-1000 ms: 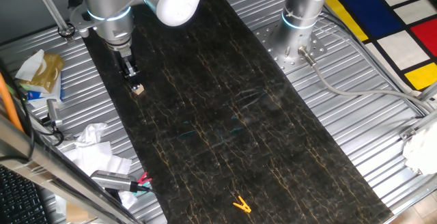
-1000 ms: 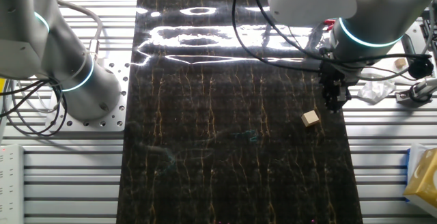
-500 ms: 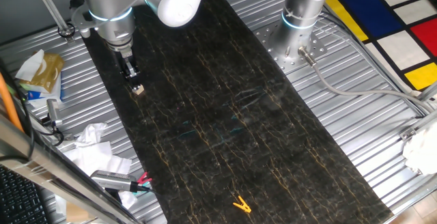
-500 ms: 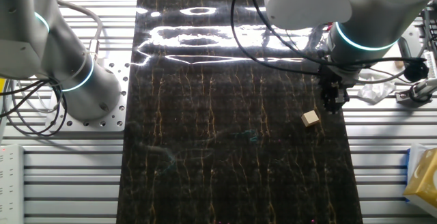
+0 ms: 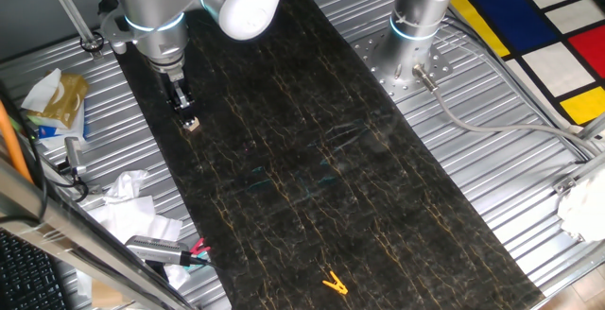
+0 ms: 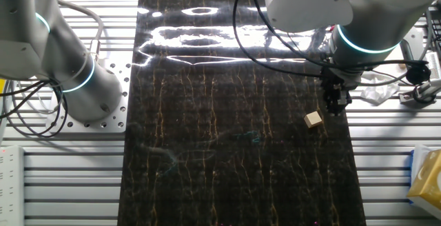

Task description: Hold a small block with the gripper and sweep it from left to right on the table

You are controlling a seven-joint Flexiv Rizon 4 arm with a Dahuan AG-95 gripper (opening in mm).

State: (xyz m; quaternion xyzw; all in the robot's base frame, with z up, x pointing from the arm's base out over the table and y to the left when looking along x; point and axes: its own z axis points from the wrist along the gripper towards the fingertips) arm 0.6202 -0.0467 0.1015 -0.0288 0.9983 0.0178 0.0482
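The small block (image 5: 191, 125), a pale tan wooden cube, lies on the black veined table (image 5: 312, 159) near its left edge. It also shows in the other fixed view (image 6: 313, 119). The narrow black gripper (image 5: 182, 109) hangs from the silver arm just up and left of the block and does not hold it. In the other fixed view the gripper (image 6: 335, 107) stands just right of the block, over the table's edge (image 6: 348, 157). Its fingers look slightly apart and nothing is between them.
A yellow clip (image 5: 333, 283) lies near the table's front end. The second silver arm's base (image 5: 413, 26) stands on the ribbed metal at the far right. Crumpled paper and tools (image 5: 132, 215) lie left of the table, and a tan bag (image 5: 59, 97) further back.
The arm has hardly moved, and the gripper is no closer to the block. The block has not moved.
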